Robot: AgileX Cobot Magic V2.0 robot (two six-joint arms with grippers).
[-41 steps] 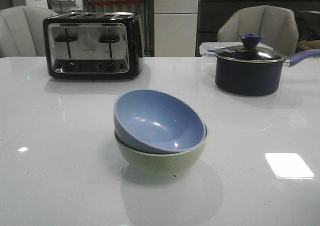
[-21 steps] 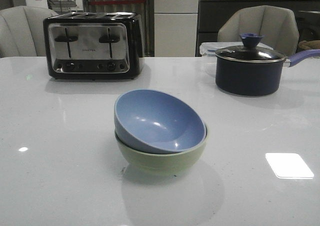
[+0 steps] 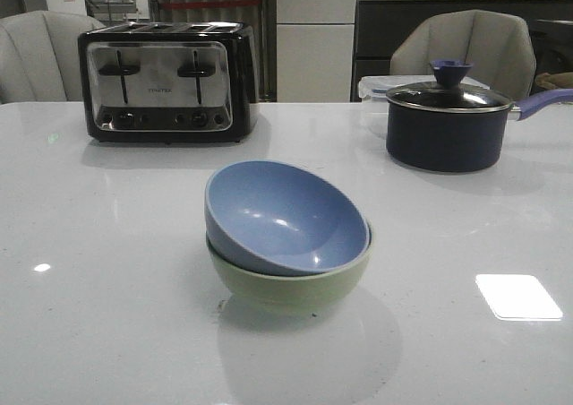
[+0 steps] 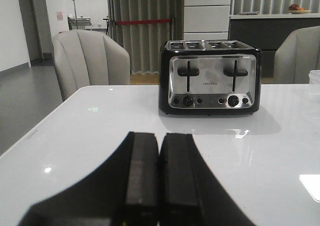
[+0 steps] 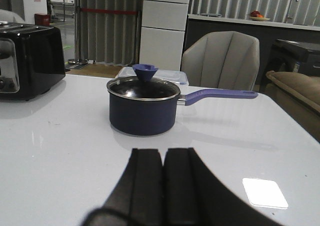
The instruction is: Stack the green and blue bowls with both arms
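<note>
The dusty blue bowl (image 3: 285, 218) sits tilted inside the pale sage green bowl (image 3: 291, 281) in the middle of the white table in the front view. Neither arm shows in the front view. My left gripper (image 4: 160, 138) is shut and empty, low over the table, facing the toaster. My right gripper (image 5: 163, 153) is shut and empty, low over the table, facing the saucepan. Neither bowl shows in the wrist views.
A black and chrome toaster (image 3: 166, 82) stands at the back left; it also shows in the left wrist view (image 4: 210, 77). A dark navy saucepan (image 3: 445, 123) with a lid and purple handle stands at the back right, a clear box behind it. Chairs stand behind the table.
</note>
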